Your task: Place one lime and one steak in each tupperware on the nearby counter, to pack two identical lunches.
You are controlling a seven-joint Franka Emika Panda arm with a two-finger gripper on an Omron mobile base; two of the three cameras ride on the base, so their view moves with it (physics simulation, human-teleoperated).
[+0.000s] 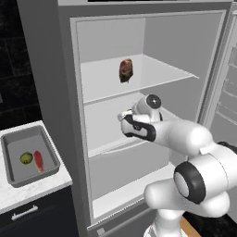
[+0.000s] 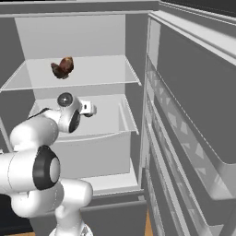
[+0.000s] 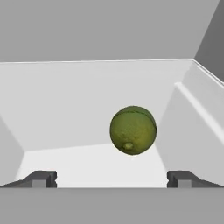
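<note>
A green lime [image 3: 133, 130] lies on the clear middle shelf of the fridge, a little ahead of my gripper [image 3: 112, 178] and slightly right of its centre line. Its dark fingertips [image 3: 40, 178] stand wide apart with nothing between them, so it is open. My hand [image 1: 134, 124] reaches into the fridge's middle shelf. A brown-red steak [image 1: 125, 70] sits on the shelf above, also seen as the steak [image 2: 62, 67] in the right base view. On the white counter [image 1: 41, 185] to the left, a grey tupperware [image 1: 9, 152] holds a lime [image 1: 26, 158] and a red steak [image 1: 39, 160].
The fridge door [image 2: 193, 115] stands open on the right, its racks close to my arm. White drawer walls [image 3: 192, 118] show through the clear shelf under the lime. A black cabinet front with a silver handle [image 1: 24, 213] lies under the counter.
</note>
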